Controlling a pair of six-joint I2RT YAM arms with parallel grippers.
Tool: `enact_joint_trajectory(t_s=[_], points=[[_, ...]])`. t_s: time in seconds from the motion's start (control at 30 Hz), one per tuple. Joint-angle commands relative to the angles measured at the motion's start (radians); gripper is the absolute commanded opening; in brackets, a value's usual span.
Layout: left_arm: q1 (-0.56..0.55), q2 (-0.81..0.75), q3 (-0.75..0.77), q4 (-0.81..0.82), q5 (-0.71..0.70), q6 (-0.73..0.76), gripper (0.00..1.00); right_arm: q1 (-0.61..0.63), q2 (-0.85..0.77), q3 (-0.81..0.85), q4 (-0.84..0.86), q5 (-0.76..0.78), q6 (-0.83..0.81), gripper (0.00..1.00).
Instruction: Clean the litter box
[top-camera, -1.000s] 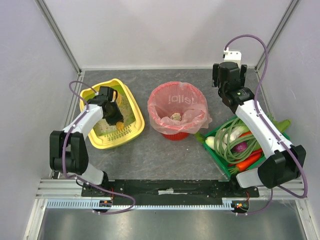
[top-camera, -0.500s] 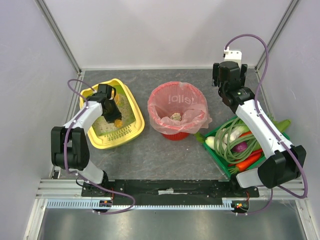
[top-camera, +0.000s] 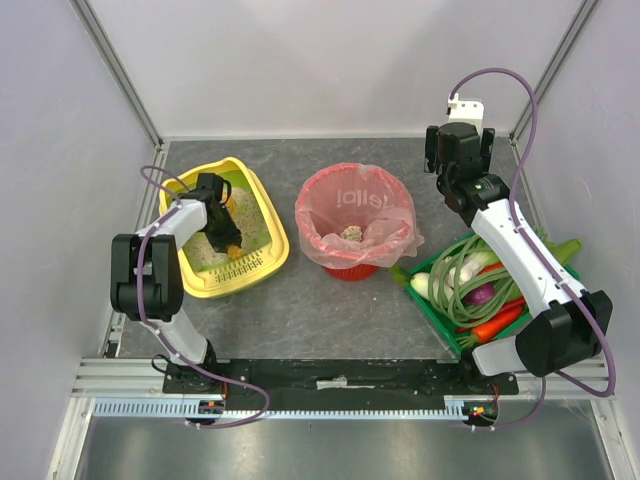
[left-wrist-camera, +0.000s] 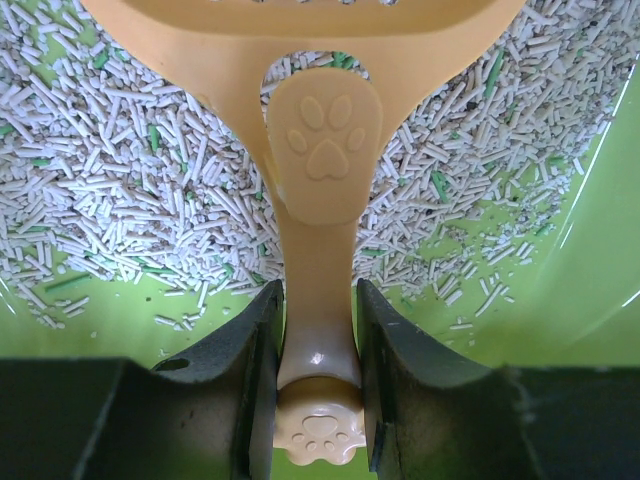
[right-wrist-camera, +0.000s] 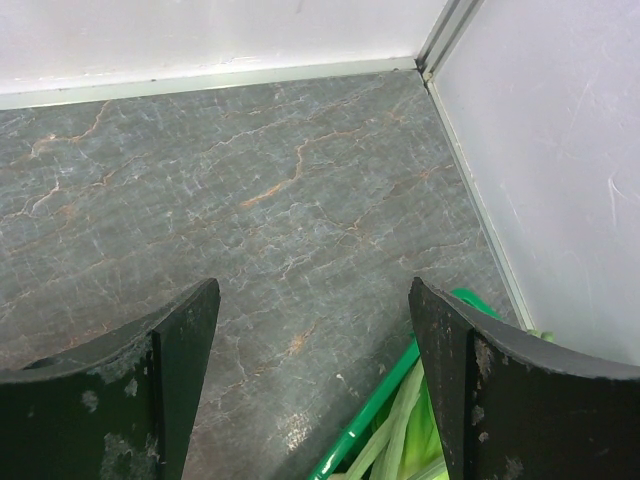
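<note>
**Left gripper (left-wrist-camera: 318, 300) closed on the scoop (left-wrist-camera: 325, 150) inside the litter box (top-camera: 205, 285)**

From my seat, the litter box sits on the table (top-camera: 330, 300) at the far left, just beside the left wall, with its slotted rim (top-camera: 243, 268) on the near side. My left arm reaches into it from the near side. On the left wrist feed both fingers (left-wrist-camera: 258, 350) press against the narrow neck of the peach-coloured scoop handle, just above its paw-shaped end knob. The jaws are closed down to the width of that handle, and the grip looks firm. The broad part of the scoop runs off the top of that feed, lying over the litter (left-wrist-camera: 120, 180), pale pellets with a few green ones mixed in. Bare green floor shows near the fingers, and the green inner wall (left-wrist-camera: 590, 250) rises on the right.

My right gripper (right-wrist-camera: 313, 300) hangs over the far right corner of the table with its jaws spread wide and nothing between them. Only bare table shows in the gap, with the edge of the green tray (right-wrist-camera: 375, 410) of vegetables below it.

Between the arms stands the red bin (top-camera: 345, 270), lined with a pink bag, and a pale clump (top-camera: 352, 233) lies at its bottom. The bin is just beside the litter box without touching it.
</note>
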Motion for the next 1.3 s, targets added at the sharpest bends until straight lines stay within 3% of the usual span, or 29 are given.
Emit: enact_joint_trajectory(t_s=[0.0,0.23,0.37,0.5,0.57,0.83,1.27], points=[[0.002,0.006,0.018,0.017,-0.001,0.03,0.02,-0.006,-0.014,0.03,0.022,0.019,0.015,0.85],[0.002,0.035,0.035,-0.007,0.0,0.035,0.29,-0.006,-0.008,0.033,0.021,0.019,0.017,0.85],[0.002,0.023,0.036,-0.004,0.009,0.035,0.63,-0.004,-0.01,0.03,0.022,0.021,0.017,0.85],[0.002,0.006,0.039,0.001,0.011,0.044,0.66,-0.006,-0.013,0.024,0.021,0.019,0.021,0.85],[0.002,-0.001,0.043,0.001,0.008,0.044,0.75,-0.007,-0.014,0.022,0.021,0.021,0.024,0.85],[0.002,-0.095,0.061,0.034,0.002,0.049,0.87,-0.006,-0.02,0.024,0.022,0.016,0.027,0.85],[-0.003,-0.326,0.101,0.158,0.006,0.092,0.96,-0.007,-0.056,0.05,0.045,0.027,-0.017,0.85]])
